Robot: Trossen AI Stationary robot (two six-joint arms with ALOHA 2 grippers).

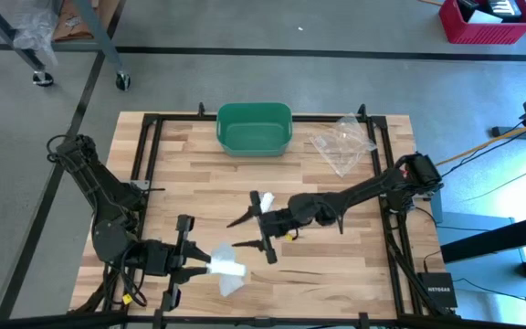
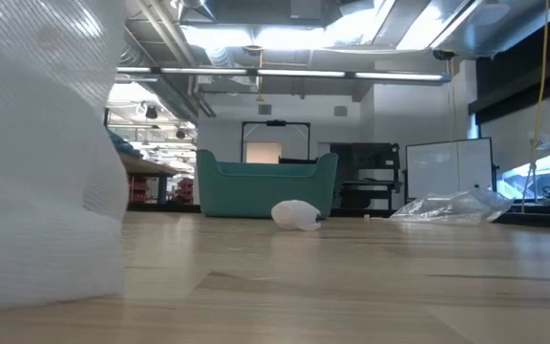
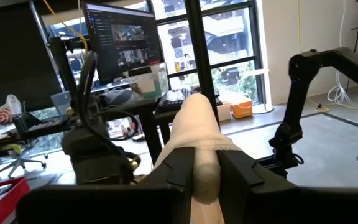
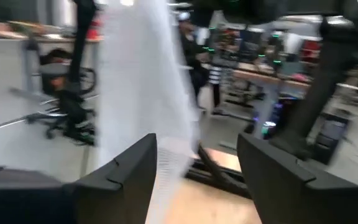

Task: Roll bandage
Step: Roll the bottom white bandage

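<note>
My left gripper (image 1: pixel 205 265) is shut on the white bandage roll (image 1: pixel 225 266) and holds it above the table's near edge. A loose gauze tail (image 1: pixel 232 285) hangs from the roll and fills the left of the low view (image 2: pixel 36 153), reaching down to the tabletop. My right gripper (image 1: pixel 240 234) is open at the table's middle and points toward the roll. In the right wrist view (image 4: pixel 197 162) the tail (image 4: pixel 145 87) hangs just ahead of its fingers. My left gripper pinches the roll's near end (image 3: pixel 199 163) between its two fingers. The fingers lie level, come from the table's left and run along the roll. The roll sticks out past the fingertips, clear of the table, with its tail hanging slack. Whether my right gripper touches the tail cannot be told.
A green bin (image 1: pixel 255 128) stands at the table's far edge, with a crumpled clear plastic bag (image 1: pixel 343 143) to its right. In the low view a small white lump (image 2: pixel 297 215) lies in front of the bin. Bare wood lies between the arms and the bin.
</note>
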